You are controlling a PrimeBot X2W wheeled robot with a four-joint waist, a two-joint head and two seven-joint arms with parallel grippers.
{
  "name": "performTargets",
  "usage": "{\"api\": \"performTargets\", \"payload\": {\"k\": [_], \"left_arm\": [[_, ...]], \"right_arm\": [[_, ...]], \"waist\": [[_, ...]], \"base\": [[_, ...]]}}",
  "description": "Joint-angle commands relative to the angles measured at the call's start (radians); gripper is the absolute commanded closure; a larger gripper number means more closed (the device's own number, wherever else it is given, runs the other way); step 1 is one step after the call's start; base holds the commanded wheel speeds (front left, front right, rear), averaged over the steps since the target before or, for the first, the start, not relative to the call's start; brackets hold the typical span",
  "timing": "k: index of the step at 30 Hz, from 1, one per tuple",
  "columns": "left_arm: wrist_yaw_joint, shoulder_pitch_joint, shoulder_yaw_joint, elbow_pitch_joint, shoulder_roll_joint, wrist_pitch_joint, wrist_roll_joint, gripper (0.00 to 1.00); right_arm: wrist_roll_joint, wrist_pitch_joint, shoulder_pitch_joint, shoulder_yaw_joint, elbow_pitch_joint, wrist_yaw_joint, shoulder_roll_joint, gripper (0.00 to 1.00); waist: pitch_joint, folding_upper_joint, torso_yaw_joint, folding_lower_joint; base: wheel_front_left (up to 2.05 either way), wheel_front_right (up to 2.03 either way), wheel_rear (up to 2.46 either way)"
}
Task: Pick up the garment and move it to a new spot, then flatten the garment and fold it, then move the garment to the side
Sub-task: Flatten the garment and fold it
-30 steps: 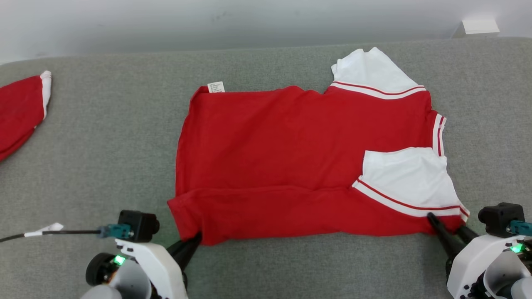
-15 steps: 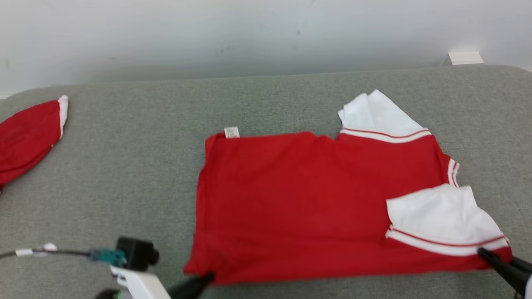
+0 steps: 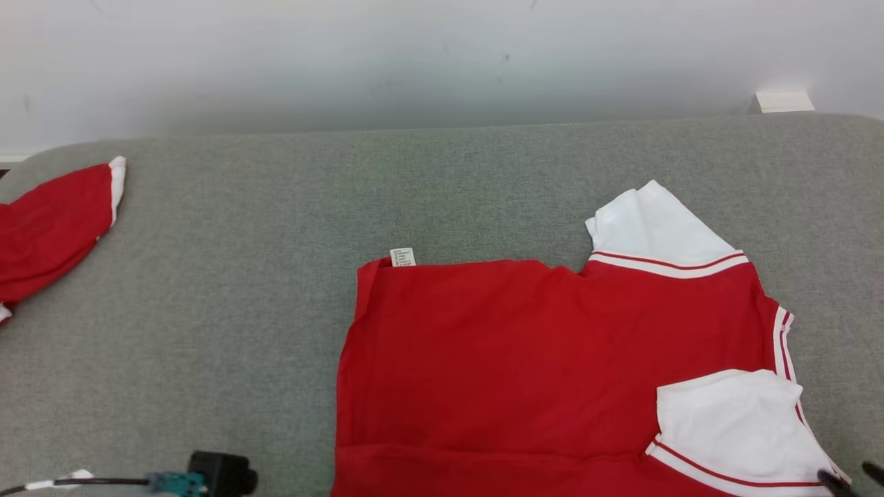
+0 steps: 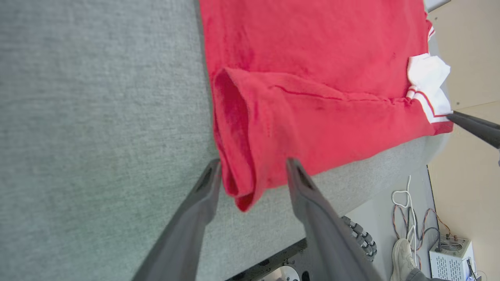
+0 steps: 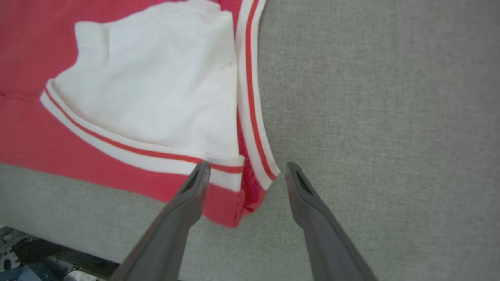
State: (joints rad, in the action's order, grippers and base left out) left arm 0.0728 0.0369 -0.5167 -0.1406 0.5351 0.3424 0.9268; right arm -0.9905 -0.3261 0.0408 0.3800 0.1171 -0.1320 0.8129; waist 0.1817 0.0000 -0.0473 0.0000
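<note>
Fingers spread, the left gripper (image 4: 253, 164) and right gripper (image 5: 247, 165) each straddle a corner of the folded red shirt (image 3: 518, 359) on the grey bench (image 3: 242, 276).

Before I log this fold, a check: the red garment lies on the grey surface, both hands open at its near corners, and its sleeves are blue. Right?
No: the sleeves are white, as the head view shows. The rest holds: the red garment lies on the grey surface, left hand and right hand open at its near corners.
</note>
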Motion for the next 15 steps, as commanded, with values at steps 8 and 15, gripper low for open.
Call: {"api": "performTargets", "payload": {"k": [8,15], "left_arm": [[0.037,-0.109,0.128,-0.131,0.115,0.02,-0.016,0.0],[0.043,-0.496,0.068,-0.003,0.016,0.063,-0.152,0.0]], "right_arm": [[0.006,-0.032,-0.173,-0.192,-0.113,0.002,0.023,0.0],[0.25,-0.131,-0.537,-0.16,-0.038,0.002,-0.109,0.0]], "waist": [[0.073,0.0,0.005,0.0],[0.231,0.0,0.067,0.0]], "base": [[0.0,0.0,0.0],[0.0,0.0,0.0]]}}
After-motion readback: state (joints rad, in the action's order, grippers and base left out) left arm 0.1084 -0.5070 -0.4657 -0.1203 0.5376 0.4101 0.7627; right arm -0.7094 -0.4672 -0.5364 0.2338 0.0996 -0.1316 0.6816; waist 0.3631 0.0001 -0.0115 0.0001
